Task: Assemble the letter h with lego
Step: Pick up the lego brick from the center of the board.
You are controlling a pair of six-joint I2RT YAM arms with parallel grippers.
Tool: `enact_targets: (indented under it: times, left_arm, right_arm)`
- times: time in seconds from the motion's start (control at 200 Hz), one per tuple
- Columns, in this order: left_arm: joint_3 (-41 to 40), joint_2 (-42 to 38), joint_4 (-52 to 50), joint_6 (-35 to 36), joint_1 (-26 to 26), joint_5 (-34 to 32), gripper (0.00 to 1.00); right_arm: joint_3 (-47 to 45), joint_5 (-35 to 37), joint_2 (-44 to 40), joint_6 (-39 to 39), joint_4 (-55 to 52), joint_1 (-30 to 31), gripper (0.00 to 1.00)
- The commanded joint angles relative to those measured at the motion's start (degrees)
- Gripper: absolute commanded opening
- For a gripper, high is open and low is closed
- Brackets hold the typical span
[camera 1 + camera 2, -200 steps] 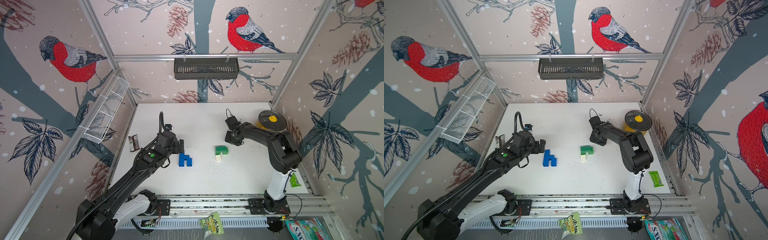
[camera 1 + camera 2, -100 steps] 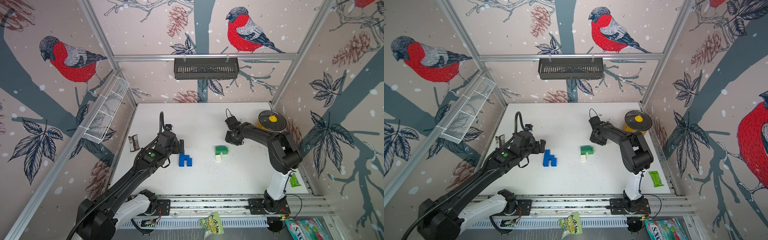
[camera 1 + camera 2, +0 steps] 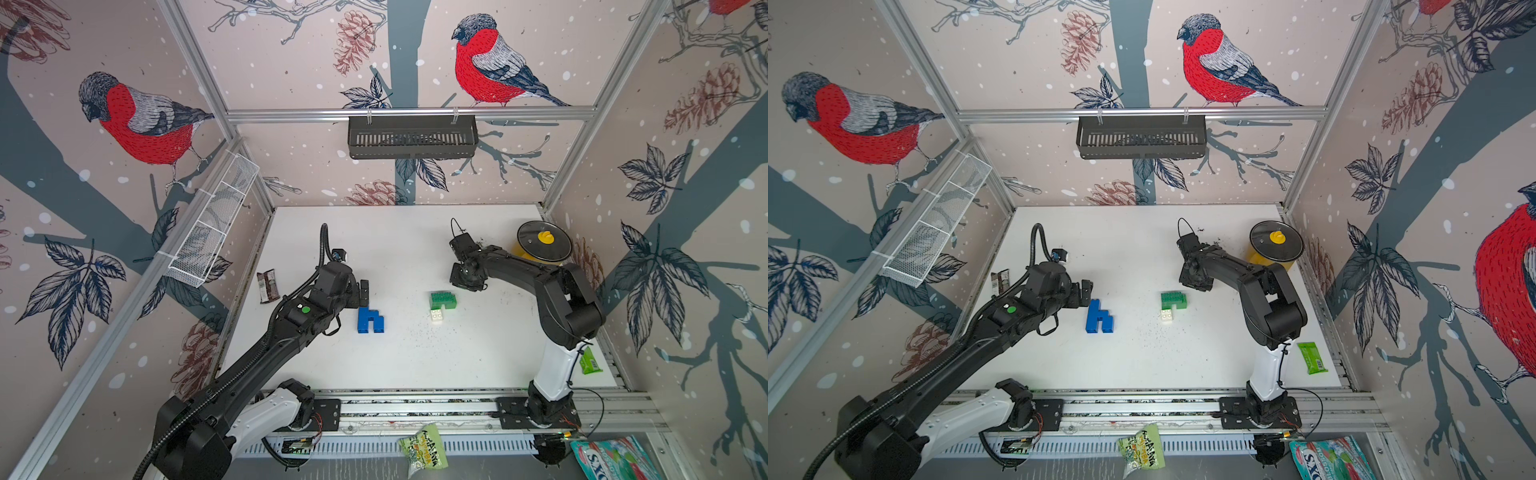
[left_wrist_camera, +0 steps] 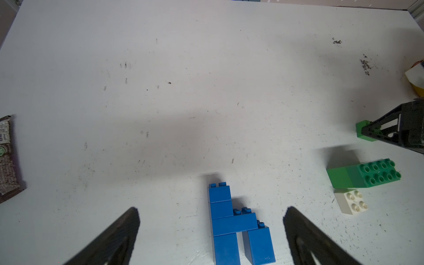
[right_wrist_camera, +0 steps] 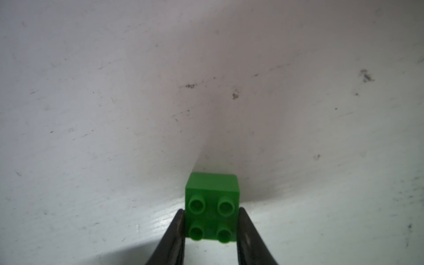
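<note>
The blue lego [image 3: 370, 320] [image 3: 1099, 318] lies flat on the white table as a joined h shape. My left gripper [image 4: 212, 211] [image 3: 364, 291] hovers open at its top end, a finger on each side of the blue lego [image 4: 236, 224], touching nothing. My right gripper [image 5: 211, 220] [image 3: 467, 283] is shut on a small green cube brick [image 5: 212, 204] [image 4: 363, 128] that rests on the table. A longer green brick [image 3: 444, 299] [image 4: 362, 174] and a white brick [image 3: 436, 316] [image 4: 351, 202] sit together between the arms.
A yellow pot with a dark lid [image 3: 540, 247] stands at the back right. A brown snack wrapper [image 3: 268, 286] lies at the left edge, a green packet [image 3: 589, 361] at the right front. A black basket [image 3: 411, 137] and a white wire basket [image 3: 212, 228] hang on the walls.
The right gripper's jaws have closed onto the small green cube brick. Both arms and the other bricks stay where they were.
</note>
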Motion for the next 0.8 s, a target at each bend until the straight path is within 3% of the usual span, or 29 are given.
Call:
enact_targets:
  times: [0.0, 0.305, 0.535, 0.6, 0.79]
  left_arm:
    - [0.03, 0.06, 0.03, 0.57, 0.11, -0.2, 0.98]
    - [0.06, 0.06, 0.03, 0.59, 0.09, -0.15, 0.98]
    - [0.04, -0.12, -0.01, 0.62, 0.03, -0.25, 0.98]
    - [0.06, -0.12, -0.04, 0.59, 0.11, -0.36, 0.98]
    - [0.04, -0.3, 0.0, 0.64, 0.04, -0.35, 0.98]
  right_arm:
    - [-0.56, 0.3, -0.76, -0.98, 0.13, 0.08, 0.35]
    - [-1.92, -0.14, -1.87, -2.33, 0.37, 0.08, 0.27]
    - [-2.65, 0.25, -4.0, -3.1, -0.19, 0.58, 0.15]
    - [-2.84, 0.07, -4.62, -3.17, -0.43, 0.83, 0.07]
    - [-2.73, 0.68, -7.25, -3.34, -2.12, 2.71, 0.08]
